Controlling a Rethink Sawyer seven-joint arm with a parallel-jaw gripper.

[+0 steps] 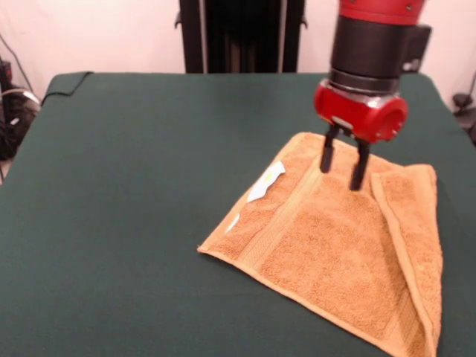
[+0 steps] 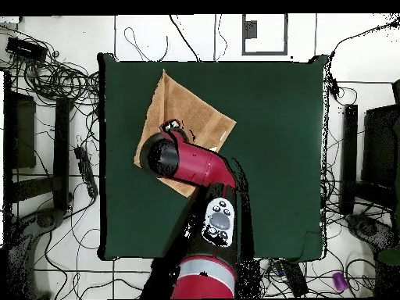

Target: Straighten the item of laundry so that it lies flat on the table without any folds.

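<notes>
Towel (image 1: 335,253): orange-tan terry, woven border bands in the same shade, small white label (image 1: 265,182) at one edge. 
Table (image 1: 134,186): dark green cloth, plain, no pattern. 
Arm (image 2: 195,168): red shell with black sections. 
Gripper (image 1: 343,167): red housing, black fingers (image 1: 326,156). 
Wall behind: pale, off-white.

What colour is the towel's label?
White; the label on the orange-tan towel shows best in front view.

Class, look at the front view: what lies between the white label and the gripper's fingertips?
Only towel: a woven border band runs between the white label and the gripper. Front view shows it.
</notes>
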